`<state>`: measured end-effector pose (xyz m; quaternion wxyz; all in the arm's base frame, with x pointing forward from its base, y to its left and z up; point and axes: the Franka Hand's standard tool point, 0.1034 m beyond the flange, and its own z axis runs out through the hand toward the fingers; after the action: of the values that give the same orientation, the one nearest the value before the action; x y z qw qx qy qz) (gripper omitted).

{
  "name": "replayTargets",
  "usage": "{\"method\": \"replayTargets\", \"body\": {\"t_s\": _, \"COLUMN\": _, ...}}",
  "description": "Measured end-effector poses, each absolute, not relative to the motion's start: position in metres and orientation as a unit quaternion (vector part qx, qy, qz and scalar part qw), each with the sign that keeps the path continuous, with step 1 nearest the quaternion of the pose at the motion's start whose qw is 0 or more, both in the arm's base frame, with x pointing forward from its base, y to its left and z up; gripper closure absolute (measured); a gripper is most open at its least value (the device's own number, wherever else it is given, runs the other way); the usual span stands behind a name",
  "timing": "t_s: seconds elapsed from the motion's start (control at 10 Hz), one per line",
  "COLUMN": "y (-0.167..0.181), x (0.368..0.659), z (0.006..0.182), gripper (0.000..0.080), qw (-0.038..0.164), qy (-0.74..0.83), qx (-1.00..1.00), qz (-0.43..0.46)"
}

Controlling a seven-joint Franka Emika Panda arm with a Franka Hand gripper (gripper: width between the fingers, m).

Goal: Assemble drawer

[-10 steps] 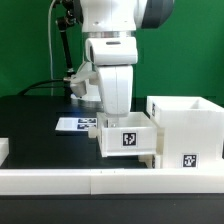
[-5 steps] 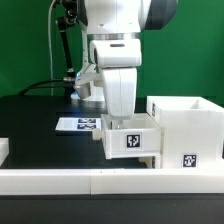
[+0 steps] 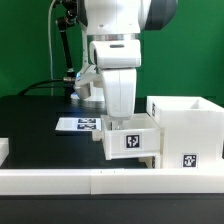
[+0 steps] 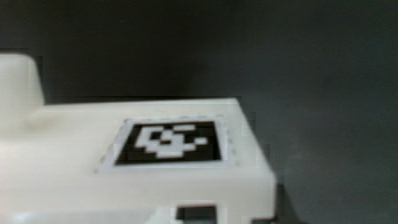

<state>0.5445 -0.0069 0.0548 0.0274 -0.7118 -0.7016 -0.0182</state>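
A small white open-topped tray (image 3: 131, 140) with a black-and-white tag on its front stands just behind the rail. It almost touches the tall white shell (image 3: 186, 128) on the exterior view's right. My gripper (image 3: 122, 121) reaches straight down into the tray, behind its near wall. The tray hides its fingertips, and it moves together with my hand. In the wrist view the tray's tagged white wall (image 4: 169, 143) fills the lower left of the picture, and no finger shows. A second tray is out of view.
A long low white rail (image 3: 60, 180) runs across the front. The marker board (image 3: 78, 124) lies flat on the black table behind the tray. A small white piece (image 3: 3, 150) sits at the exterior view's left edge. A green wall is behind.
My arm and the small tray have shifted a little to the exterior view's right, toward the shell. Over the last half second nothing has visibly moved.
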Motion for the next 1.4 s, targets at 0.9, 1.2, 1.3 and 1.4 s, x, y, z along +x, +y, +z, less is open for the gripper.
{"method": "replayTargets", "body": {"t_s": 0.9, "y": 0.004, "x": 0.544, "z": 0.056, "gripper": 0.0755, "qw": 0.033, "qy": -0.706, "qx": -0.708, "qz": -0.016}}
{"method": "replayTargets", "body": {"t_s": 1.2, "y": 0.013, "x": 0.547, "z": 0.057, "gripper": 0.0755, "qw": 0.022, "qy": -0.715, "qx": -0.699, "qz": -0.021}}
{"method": "replayTargets", "body": {"t_s": 1.3, "y": 0.015, "x": 0.548, "z": 0.057, "gripper": 0.0755, "qw": 0.018, "qy": -0.715, "qx": -0.699, "qz": -0.019}}
{"method": "replayTargets", "body": {"t_s": 1.4, "y": 0.016, "x": 0.547, "z": 0.057, "gripper": 0.0755, "qw": 0.020, "qy": -0.706, "qx": -0.708, "qz": -0.017}}
